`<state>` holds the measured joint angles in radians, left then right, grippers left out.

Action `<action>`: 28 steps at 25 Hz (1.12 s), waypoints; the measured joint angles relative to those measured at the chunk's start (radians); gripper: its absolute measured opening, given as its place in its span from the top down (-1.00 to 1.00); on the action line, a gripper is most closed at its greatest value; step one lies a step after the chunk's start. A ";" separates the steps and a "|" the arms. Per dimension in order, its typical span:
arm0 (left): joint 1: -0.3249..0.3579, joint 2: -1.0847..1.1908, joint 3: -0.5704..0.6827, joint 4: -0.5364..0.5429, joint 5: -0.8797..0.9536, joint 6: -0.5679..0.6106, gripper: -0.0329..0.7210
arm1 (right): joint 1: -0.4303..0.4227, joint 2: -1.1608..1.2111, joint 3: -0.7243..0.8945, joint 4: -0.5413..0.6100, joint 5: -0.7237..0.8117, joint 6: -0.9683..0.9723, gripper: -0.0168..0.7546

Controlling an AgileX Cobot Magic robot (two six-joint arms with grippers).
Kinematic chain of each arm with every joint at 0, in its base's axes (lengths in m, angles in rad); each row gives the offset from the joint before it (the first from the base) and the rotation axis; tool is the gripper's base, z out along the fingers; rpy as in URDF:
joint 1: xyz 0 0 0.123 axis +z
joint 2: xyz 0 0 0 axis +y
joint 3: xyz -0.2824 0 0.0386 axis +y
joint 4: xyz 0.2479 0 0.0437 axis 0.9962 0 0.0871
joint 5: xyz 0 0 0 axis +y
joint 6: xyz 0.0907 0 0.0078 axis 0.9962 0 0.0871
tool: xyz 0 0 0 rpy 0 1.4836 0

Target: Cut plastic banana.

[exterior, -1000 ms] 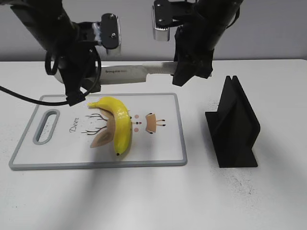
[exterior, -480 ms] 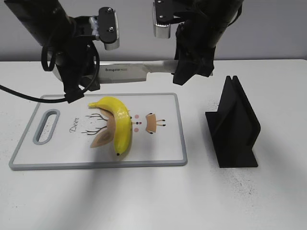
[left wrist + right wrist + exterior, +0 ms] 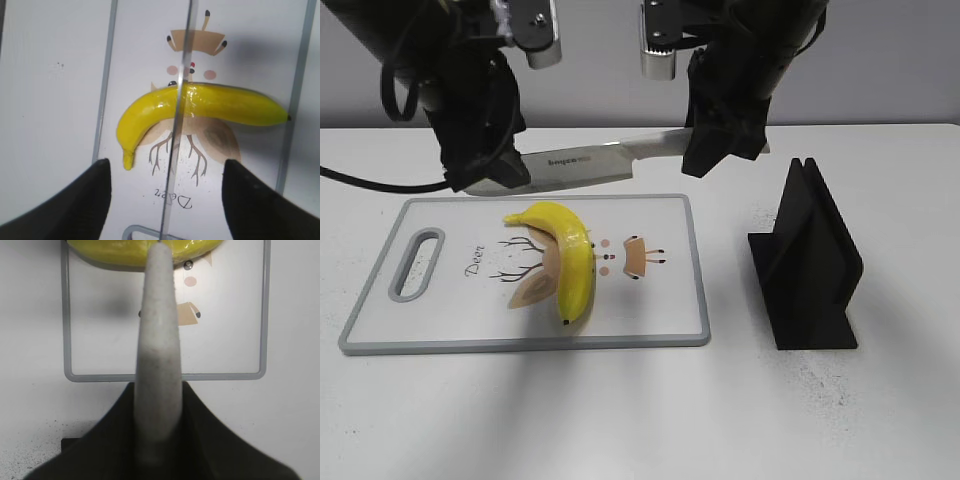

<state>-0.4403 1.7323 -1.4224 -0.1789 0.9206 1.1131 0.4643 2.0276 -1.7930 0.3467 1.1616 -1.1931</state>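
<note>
At upper left, the left tool (image 3: 485, 165) looks spread wide around the knife's (image 3: 575, 160) tip. The whole, uncut banana (image 3: 565, 260) lies on the board (image 3: 380, 335) at centre left. The right tool (image 3: 720, 140) is closed on the knife handle.

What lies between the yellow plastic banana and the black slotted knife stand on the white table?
In the exterior view, between the yellow plastic banana and the black knife stand lie the deer-printed cutting board's right part, then bare white table.
</note>
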 joint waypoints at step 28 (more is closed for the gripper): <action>0.245 -0.450 0.039 0.165 0.295 -0.875 -0.58 | -0.001 -0.115 0.003 -0.107 0.056 0.802 0.54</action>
<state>-0.1954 1.2825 -1.3834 -0.0140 1.2158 0.2383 0.4634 1.9128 -1.7904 0.2400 1.2180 -0.3913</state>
